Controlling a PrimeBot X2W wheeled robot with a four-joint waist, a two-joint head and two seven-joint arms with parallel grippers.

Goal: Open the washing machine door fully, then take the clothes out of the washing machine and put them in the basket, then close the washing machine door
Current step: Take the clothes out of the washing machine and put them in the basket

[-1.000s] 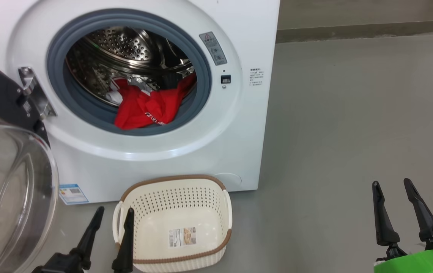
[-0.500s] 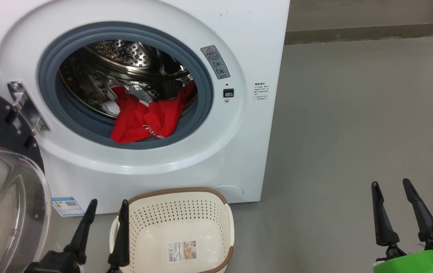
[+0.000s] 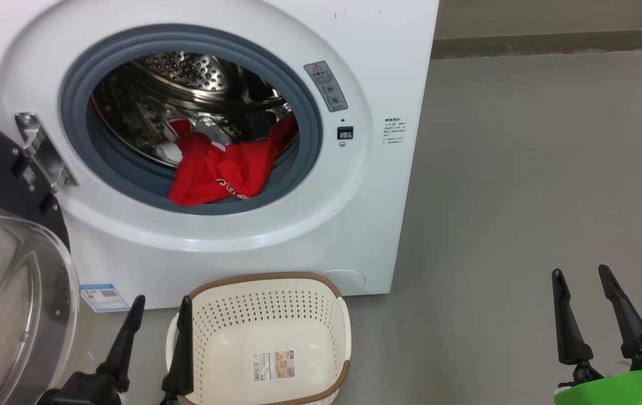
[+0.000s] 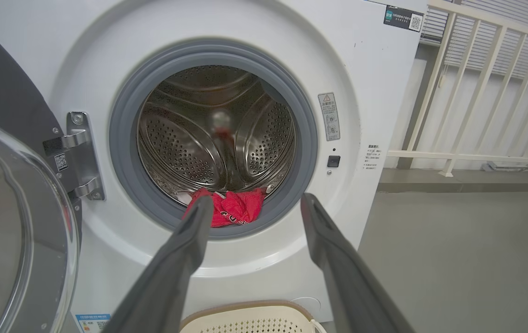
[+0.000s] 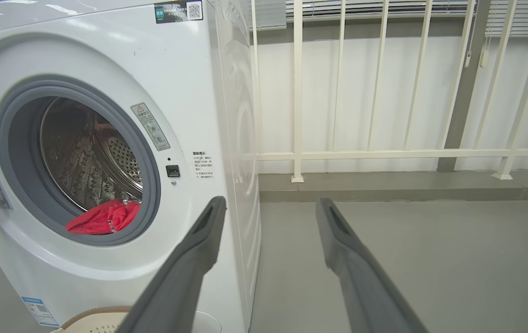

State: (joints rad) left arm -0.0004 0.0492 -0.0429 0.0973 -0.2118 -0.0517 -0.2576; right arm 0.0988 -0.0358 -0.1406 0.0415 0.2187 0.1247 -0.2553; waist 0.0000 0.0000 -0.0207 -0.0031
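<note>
The white washing machine (image 3: pixel 388 67) stands with its door (image 3: pixel 0 281) swung wide open to the left, glass bowl facing me. Red clothes (image 3: pixel 225 169) lie at the drum's front lip, over the grey gasket; they also show as red clothes (image 4: pixel 233 208) and red clothes (image 5: pixel 104 217) in the wrist views. The cream basket (image 3: pixel 267 281) sits on the floor under the opening, with nothing but a sticker inside. My left gripper (image 3: pixel 160 304) is open at the basket's left rim. My right gripper (image 3: pixel 579 273) is open, far right, above bare floor. Both are empty.
Grey floor (image 3: pixel 523 169) stretches to the right of the machine. A cream railing (image 5: pixel 384 152) and a low kerb run behind it. The open door takes up the space at lower left.
The head camera has shifted, so the machine and basket sit a little further right and lower than a second ago. Both grippers stay open and the clothes lie as before.
</note>
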